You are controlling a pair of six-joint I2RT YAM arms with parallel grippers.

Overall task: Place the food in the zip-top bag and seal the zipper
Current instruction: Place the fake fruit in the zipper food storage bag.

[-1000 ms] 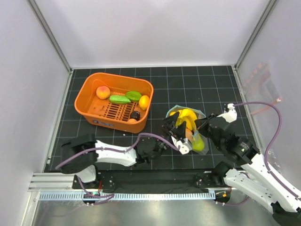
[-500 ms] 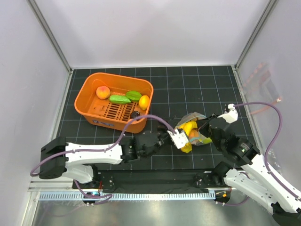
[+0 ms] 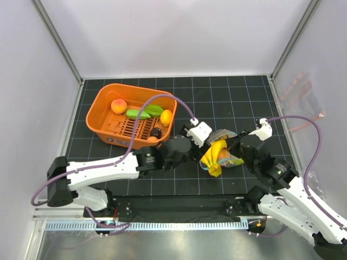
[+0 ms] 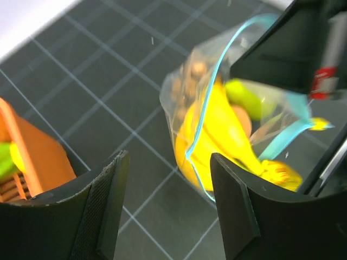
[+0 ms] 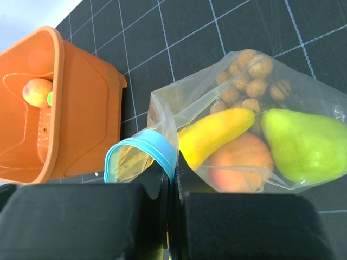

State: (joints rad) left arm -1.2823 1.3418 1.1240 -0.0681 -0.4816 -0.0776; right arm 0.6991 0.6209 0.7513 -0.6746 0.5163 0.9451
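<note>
Left pincer [image 4: 169,162] spread, right pincer [image 5: 171,179] pinching zip-top bag [image 5: 179,103], a bunch of bananas, one pear [image 5: 303,143] inside

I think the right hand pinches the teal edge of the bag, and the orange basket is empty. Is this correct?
Not quite. The right hand does pinch the teal edge of the bag, but the orange basket is not empty: the top view shows a peach, green pieces and a lemon in it.

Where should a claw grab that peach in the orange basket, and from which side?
Probably the peach across its round middle, straight down from above: the orange basket walls it in at the sides, and a green piece lies right against it, leaving little room on that side.
</note>
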